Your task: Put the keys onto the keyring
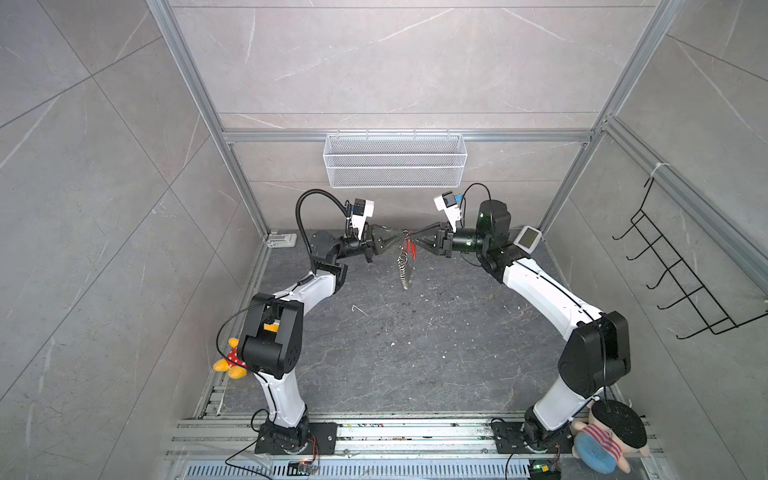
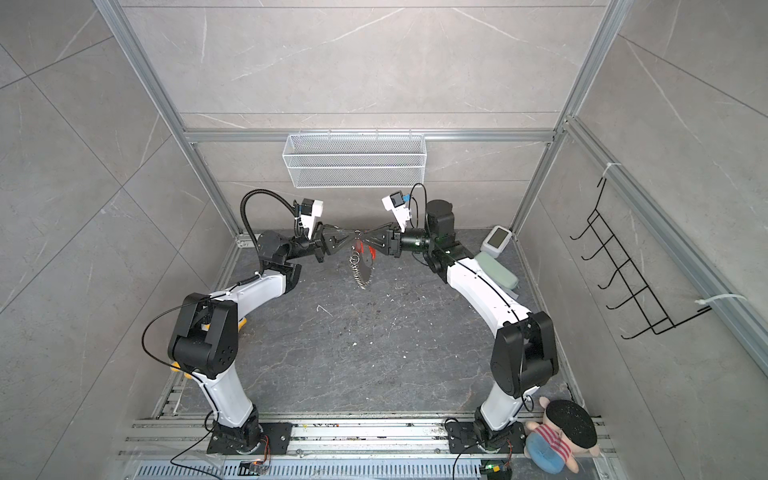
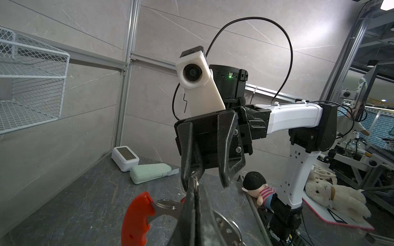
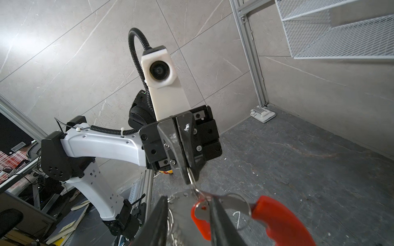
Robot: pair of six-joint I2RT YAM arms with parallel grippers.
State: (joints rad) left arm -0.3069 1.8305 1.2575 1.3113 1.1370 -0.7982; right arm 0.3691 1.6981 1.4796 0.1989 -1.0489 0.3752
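Jaws, left: pressed fully together. Their fingertips (image 4: 188, 174) pinch a small silver loop, and from it we see the whole keyring (image 2: 362, 272) hanging.
Jaws, right: part open, with a plain gap between the two fingers. They are closed on nothing, though one finger (image 3: 189, 161) touches the metal right at the left tips.
Meeting point: the two arms come tip to tip in the air above the far middle of the surface (image 1: 415, 353).
Keyring: it dangles below that meeting point, its grey band and silver loops trailing towards us, and appears to be off the surface. The curved red strip (image 4: 279, 221) sits at its top, on the right side.
Keys: the small red tag (image 4: 200, 230) sits high in the bunch, just beside the strip's ring and between the fingers of the right jaws. We cannot make out the tiny key itself.
Done, as we judge: the tag hangs with the bunch while no jaws grip it, which suggests it is already threaded. The joint itself is too crowded for us to be sure.
Left, as we judge: check that the tag holds, draw the right jaws clear, then set the keyring down.
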